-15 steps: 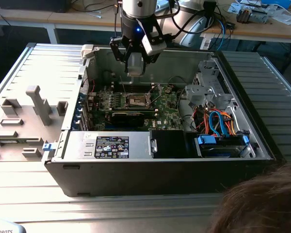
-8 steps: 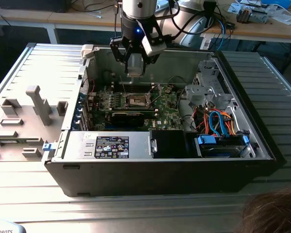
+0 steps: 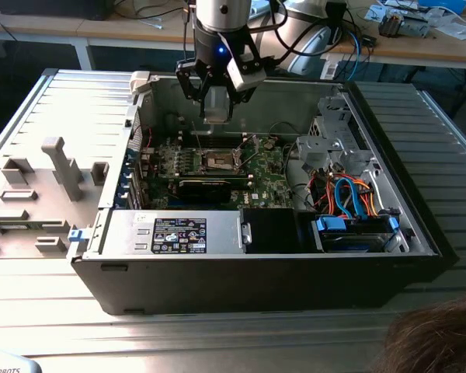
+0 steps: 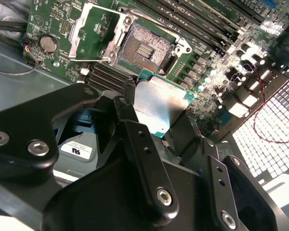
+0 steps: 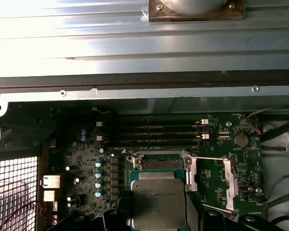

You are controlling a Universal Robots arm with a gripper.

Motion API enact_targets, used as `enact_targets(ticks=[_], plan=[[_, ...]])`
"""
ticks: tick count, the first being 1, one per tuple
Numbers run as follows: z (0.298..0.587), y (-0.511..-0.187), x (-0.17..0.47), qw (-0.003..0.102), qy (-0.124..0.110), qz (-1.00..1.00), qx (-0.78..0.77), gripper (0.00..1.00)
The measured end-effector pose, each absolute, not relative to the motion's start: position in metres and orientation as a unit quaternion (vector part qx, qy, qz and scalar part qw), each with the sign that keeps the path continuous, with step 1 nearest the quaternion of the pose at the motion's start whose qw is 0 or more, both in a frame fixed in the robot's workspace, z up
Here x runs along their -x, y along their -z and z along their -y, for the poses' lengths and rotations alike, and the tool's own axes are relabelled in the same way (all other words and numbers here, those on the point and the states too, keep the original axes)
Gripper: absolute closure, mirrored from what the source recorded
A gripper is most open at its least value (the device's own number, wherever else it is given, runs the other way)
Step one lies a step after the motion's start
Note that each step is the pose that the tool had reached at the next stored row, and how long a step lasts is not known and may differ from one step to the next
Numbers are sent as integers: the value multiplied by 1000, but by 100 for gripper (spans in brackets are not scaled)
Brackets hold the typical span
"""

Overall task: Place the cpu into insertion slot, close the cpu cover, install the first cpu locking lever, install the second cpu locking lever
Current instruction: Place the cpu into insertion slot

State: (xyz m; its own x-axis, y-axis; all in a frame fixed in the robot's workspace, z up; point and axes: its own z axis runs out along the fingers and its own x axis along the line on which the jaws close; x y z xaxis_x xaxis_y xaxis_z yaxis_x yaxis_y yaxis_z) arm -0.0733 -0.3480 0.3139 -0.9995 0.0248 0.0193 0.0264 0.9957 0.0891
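Clamped on two opposite edges of the cpu, the claw hangs above the insertion slot, with the chip clear of the slot's rim. Well to the exterior view's left of the slot, outside the open computer case, a grey moulded tray lies on the ribbed metal worktop. The room straight over the slot is open. The cpu cover stands open just beside the slot, leaving its dark centre bare. A black card lies near the slot on the green motherboard. To the exterior view's right of the slot, a metal drive cage and orange and blue cables crowd the case, well apart from the slot. The cpu is held flat with its silver top facing the wrist. In the first wrist view its edges run nearly parallel to the slot's rim, and its slightly longer side runs up and down the view. The arm comes straight down, with the claw pointing at the board.
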Motion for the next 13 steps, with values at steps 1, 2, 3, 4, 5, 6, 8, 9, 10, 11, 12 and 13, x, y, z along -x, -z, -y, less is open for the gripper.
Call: enact_targets(ticks=[1, 2, 3, 4, 5, 6, 8, 9, 10, 11, 12, 13], plan=[[348, -314, 73, 9, 45, 999, 13, 46], [348, -313, 73, 9, 45, 999, 13, 46], [348, -313, 73, 9, 45, 999, 13, 46], [348, -313, 73, 9, 45, 999, 13, 46], [348, -313, 73, 9, 45, 999, 13, 46], [348, -312, 73, 9, 45, 999, 13, 46], [348, -312, 73, 9, 45, 999, 13, 46], [348, -311, 73, 9, 45, 999, 13, 46], [348, -311, 73, 9, 45, 999, 13, 46], [348, -311, 73, 9, 45, 999, 13, 46], [348, -311, 73, 9, 45, 999, 13, 46], [348, -310, 73, 9, 45, 999, 13, 46]])
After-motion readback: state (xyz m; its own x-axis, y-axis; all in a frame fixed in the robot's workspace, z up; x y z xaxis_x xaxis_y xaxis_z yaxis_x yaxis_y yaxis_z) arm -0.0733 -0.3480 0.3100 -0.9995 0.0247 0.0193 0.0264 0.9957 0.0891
